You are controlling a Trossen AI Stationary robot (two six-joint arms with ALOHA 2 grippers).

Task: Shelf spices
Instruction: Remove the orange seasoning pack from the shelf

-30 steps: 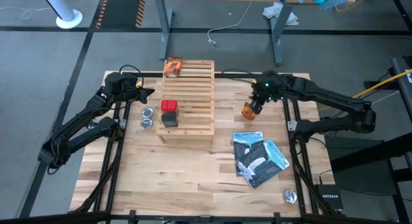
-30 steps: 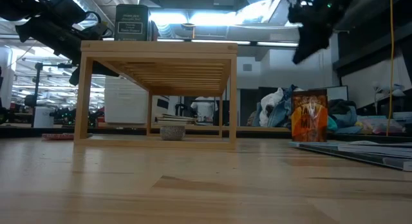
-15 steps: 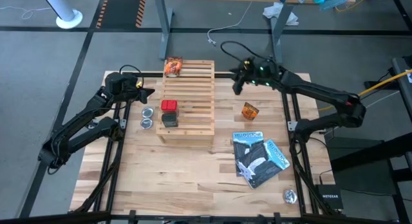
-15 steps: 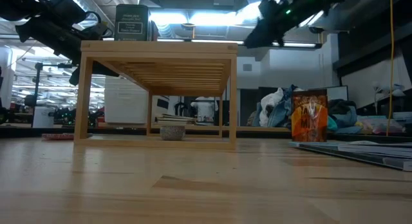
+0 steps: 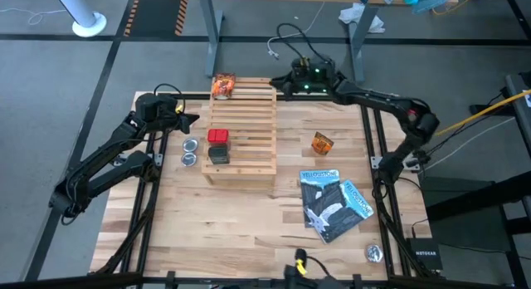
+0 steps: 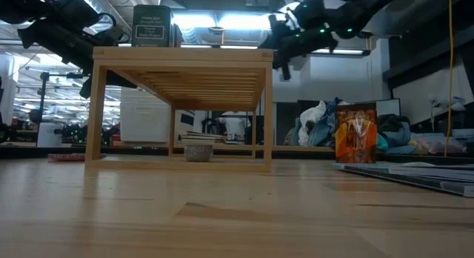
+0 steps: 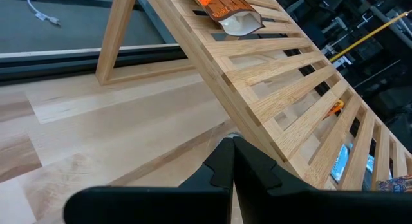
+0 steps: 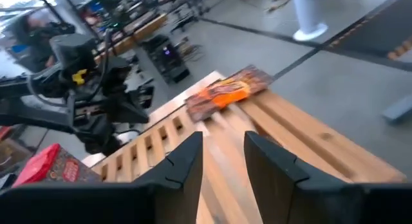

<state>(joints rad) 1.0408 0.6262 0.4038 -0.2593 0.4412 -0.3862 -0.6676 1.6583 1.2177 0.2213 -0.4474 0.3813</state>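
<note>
The wooden slatted shelf [image 5: 241, 129] stands on the table. On it lie a red box [image 5: 218, 136], a dark grey box [image 5: 218, 154] and, at its far left corner, an orange packet [image 5: 223, 86]. Another orange packet [image 5: 322, 143] stands upright on the table to the right of the shelf. My right gripper [image 8: 222, 156] hovers open and nearly level at the shelf's far right corner [image 5: 280, 80], pointing across the slats toward the far packet [image 8: 225, 92]. My left gripper [image 7: 229, 165] is shut, held above the table to the left of the shelf [image 5: 191, 120].
Two round silver tins [image 5: 190, 152] sit on the table left of the shelf, below my left gripper. Blue-and-black booklets [image 5: 333, 203] lie at the near right, and another tin [image 5: 373, 253] sits near the front right corner.
My right gripper has swung from above the standing orange packet toward the table's far edge and leftward to the shelf's far right corner. It has tipped up from pointing down to nearly level. The packet stays standing on the table.
</note>
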